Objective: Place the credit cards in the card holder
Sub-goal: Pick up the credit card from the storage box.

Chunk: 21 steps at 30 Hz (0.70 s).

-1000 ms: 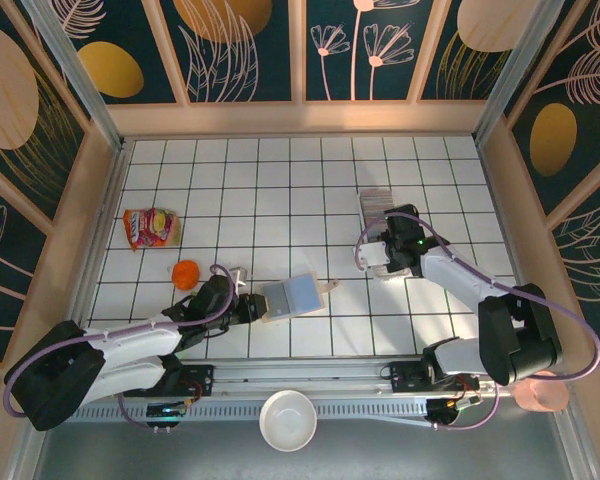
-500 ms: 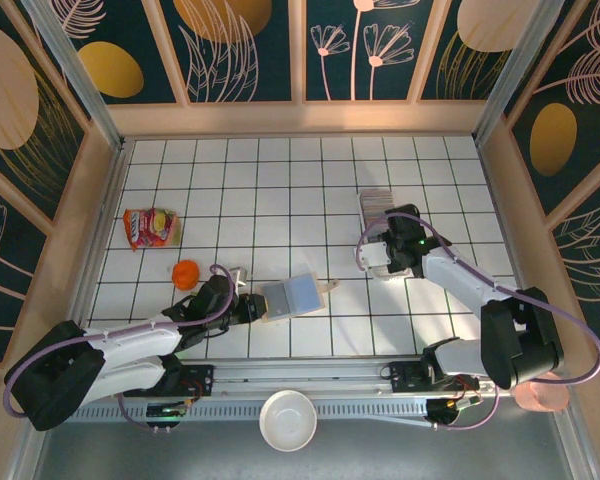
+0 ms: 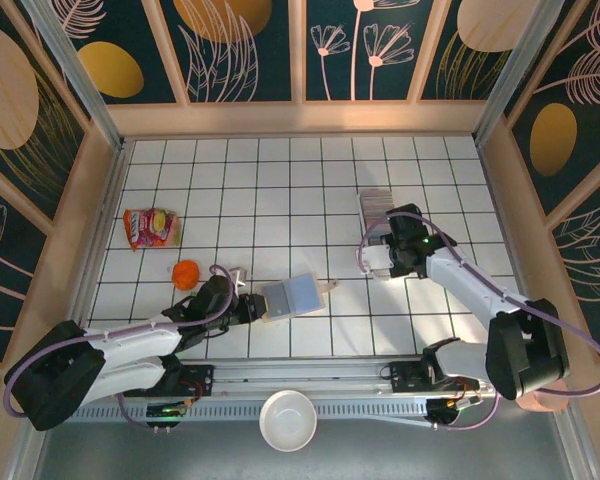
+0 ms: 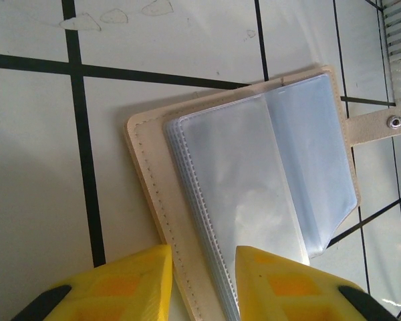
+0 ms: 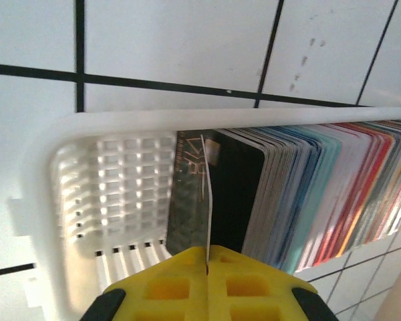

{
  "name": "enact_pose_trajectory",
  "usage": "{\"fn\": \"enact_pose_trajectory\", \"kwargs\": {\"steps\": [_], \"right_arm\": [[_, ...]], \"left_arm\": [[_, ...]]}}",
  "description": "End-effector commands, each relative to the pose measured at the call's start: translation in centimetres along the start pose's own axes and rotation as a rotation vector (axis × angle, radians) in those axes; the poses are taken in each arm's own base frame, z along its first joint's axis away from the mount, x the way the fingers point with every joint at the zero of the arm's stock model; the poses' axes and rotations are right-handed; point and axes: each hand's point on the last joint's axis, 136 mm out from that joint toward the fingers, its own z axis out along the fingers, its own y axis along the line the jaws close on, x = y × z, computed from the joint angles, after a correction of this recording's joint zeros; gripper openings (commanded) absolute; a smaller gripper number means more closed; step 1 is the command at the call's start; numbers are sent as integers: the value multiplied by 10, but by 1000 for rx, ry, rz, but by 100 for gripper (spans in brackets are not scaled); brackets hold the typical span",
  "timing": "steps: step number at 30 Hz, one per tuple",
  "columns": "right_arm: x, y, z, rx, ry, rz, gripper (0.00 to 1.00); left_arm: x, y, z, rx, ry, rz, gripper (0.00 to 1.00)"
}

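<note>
The tan card holder (image 3: 295, 297) lies open on the tiles, its clear sleeves (image 4: 254, 167) facing up and its snap flap to the right. My left gripper (image 4: 204, 281) stands part open over the holder's left edge, one yellow fingertip (image 4: 134, 281) outside the stitched border and the other over the sleeves. The credit cards (image 5: 321, 194) stand packed in a row in a white slotted tray (image 5: 107, 194). At the near end of that row, my right gripper (image 5: 208, 257) is shut on one dark grey card (image 5: 189, 200), seen almost edge-on. From above, the right gripper (image 3: 383, 256) sits over the near end of the tray (image 3: 376, 203).
An orange ball (image 3: 185, 273) and a red snack packet (image 3: 150, 227) lie at the left of the tiled table. A white bowl (image 3: 288, 420) sits below the near rail, and a pink cup (image 3: 540, 395) at the near right corner. Wooden walls border the table.
The right gripper's jaws have closed onto the end card in the tray. The left gripper and the card holder have stayed put.
</note>
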Motion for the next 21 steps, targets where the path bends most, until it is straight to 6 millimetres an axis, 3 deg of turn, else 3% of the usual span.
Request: {"fn": "enact_pose_trajectory", "kwargs": {"steps": [1,9,11,17,19,21], "right_arm": [[-2,-4,-16,12,-2,39,0],[-34,-13,-56,47,-61,147,0],[-45,-24,-69,110,-88,235,0],[-78,-100,-128,292,-346,893,0],[-86,-112,-139,258,-441,1144,0],[-103,-111,-141,124,-531,1339,0]], "left_arm": [[0,-6,0,32,-4,0,30],[-14,-3,-14,-13,-74,4,35],[-18,-2,-19,-29,-96,6,37],[-27,-5,-31,-51,-129,1,42],[-28,-9,-33,-50,-119,-7,44],[-29,-14,-33,-48,-107,-22,44]]}}
